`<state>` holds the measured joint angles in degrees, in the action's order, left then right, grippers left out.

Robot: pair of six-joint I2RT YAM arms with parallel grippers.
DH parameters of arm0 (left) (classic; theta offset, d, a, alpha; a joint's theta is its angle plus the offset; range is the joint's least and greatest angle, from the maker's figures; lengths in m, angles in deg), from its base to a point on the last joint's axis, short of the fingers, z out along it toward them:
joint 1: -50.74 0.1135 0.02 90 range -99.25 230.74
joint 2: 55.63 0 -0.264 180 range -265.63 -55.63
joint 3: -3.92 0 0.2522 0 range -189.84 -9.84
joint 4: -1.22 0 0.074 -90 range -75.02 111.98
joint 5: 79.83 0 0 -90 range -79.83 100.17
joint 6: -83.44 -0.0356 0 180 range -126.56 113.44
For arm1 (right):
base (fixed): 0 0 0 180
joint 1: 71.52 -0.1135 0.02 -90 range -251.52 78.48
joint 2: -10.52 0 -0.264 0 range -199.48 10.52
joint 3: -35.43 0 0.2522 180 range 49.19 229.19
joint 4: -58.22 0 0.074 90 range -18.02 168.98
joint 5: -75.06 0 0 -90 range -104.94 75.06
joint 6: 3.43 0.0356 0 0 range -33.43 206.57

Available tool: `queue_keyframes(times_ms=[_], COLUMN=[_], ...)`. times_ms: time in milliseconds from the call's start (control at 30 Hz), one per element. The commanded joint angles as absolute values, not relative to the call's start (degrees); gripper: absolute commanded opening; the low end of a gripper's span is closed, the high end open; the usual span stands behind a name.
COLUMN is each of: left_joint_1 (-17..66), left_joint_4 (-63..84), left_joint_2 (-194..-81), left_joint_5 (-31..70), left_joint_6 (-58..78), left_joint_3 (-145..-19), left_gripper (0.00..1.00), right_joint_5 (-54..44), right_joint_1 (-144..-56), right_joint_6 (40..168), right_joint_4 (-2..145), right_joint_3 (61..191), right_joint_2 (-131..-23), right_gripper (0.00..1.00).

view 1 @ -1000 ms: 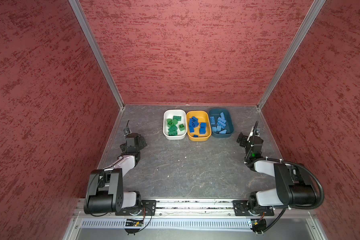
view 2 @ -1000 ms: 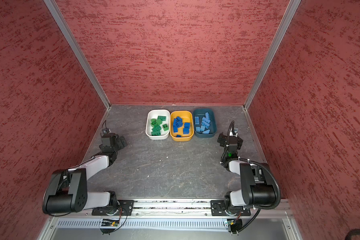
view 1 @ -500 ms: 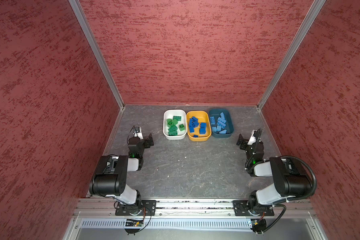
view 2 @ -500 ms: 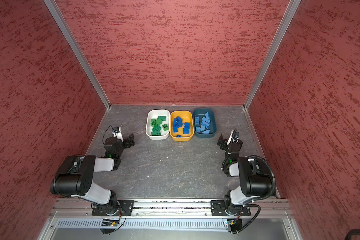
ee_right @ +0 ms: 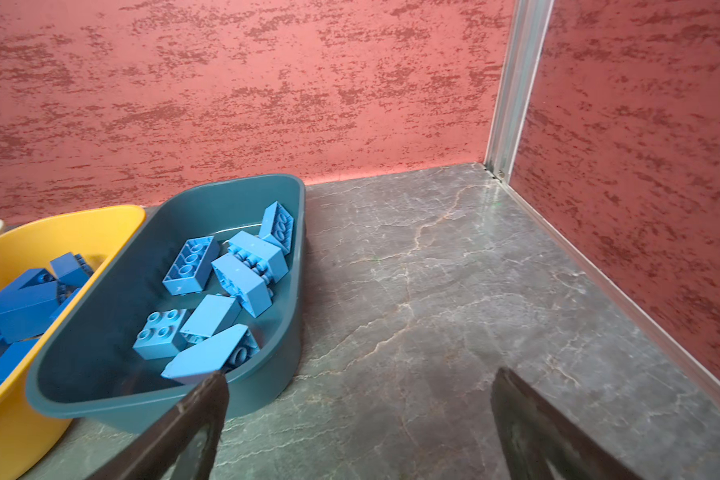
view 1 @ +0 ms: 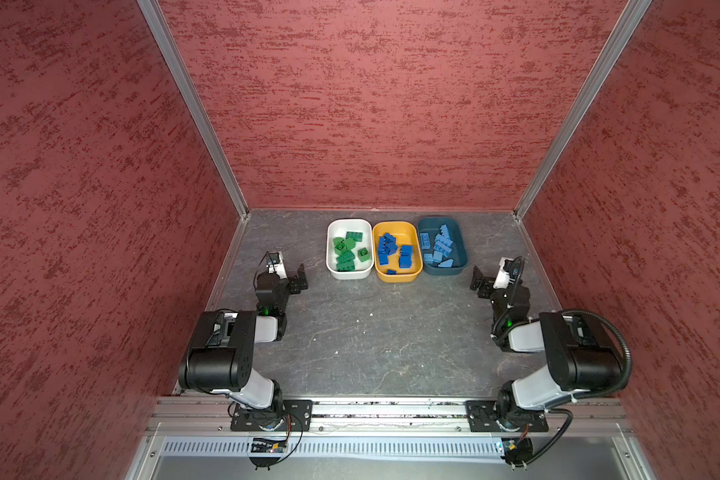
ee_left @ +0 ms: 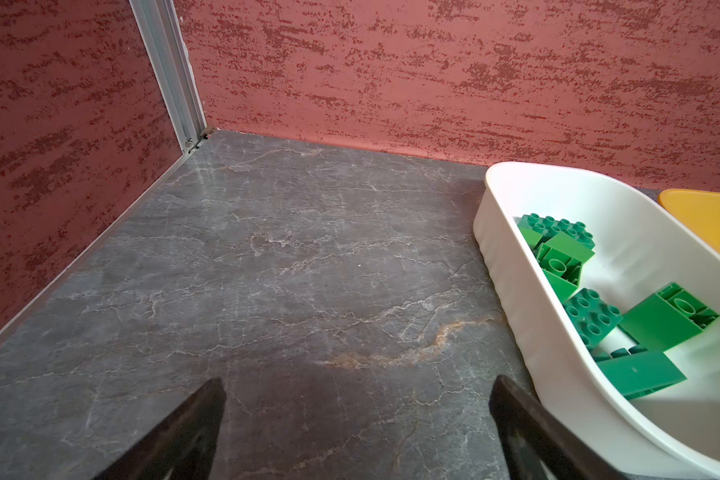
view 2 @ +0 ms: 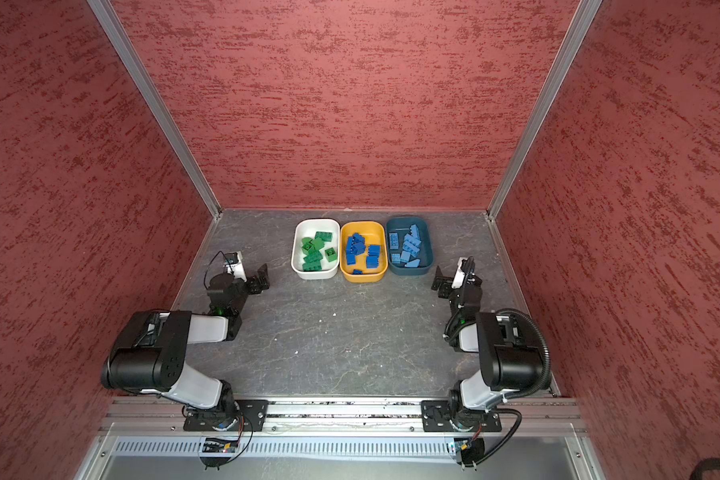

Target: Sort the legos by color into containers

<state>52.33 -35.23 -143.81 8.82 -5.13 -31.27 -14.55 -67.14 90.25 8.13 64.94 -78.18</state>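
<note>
Sort looks done: no loose brick shows on the desk (view 1: 371,332) in both top views. Three tubs sit side by side in a row near the far edge, approx. mid-desk: white tub (view 1: 328,253) w/ the green legos (view 1: 346,251), yellow tub (view 1: 396,279) w/ the dark blue legos (view 1: 391,249), teal tub (view 1: 446,272) w/ the light blue legos (view 1: 441,245). Left hand (view 1: 298,279) hangs low by the left edge, jaws wide, nothing btw them. Right hand (view 1: 481,281) is by the right edge, likewise wide and empty. Risks from here are mostly bumps. In the left wrist view one finger (ee_left: 528,428) is just beside the white tub's wall. In the right wrist view a finger (ee_right: 192,428) overlaps the teal tub's near rim. So any swing toward mid-desk w/o lifting first could shove a tub, knock it into its neighbour, or spill bricks. One light blue brick (ee_right: 277,226) leans on the teal wall, so a jolt could topple it. Also, dark vs light blue are close shades. From the top views I can't rule out a stray in the wrong tub, esp. the small piece (view 1: 390,272) at the yellow tub's near end, too small to read.
</note>
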Motion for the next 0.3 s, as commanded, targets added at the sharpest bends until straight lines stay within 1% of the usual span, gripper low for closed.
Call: queue_keyframes(times_ms=[0,267], left_joint_1=[52.45,52.34], left_joint_4=[-36.54,-36.60], left_joint_2=[-143.59,-143.59], left_joint_5=[9.50,9.46], left_joint_6=[-5.99,-6.07], left_joint_3=[-31.37,-31.37], left_gripper=[0.99,0.99], right_joint_5=[-12.27,-12.30], right_joint_1=[-66.76,-66.77], right_joint_6=[88.50,88.50], right_joint_4=[6.66,6.54], right_joint_3=[65.78,65.72], right_joint_2=[-78.17,-78.18], right_gripper=[0.99,0.99])
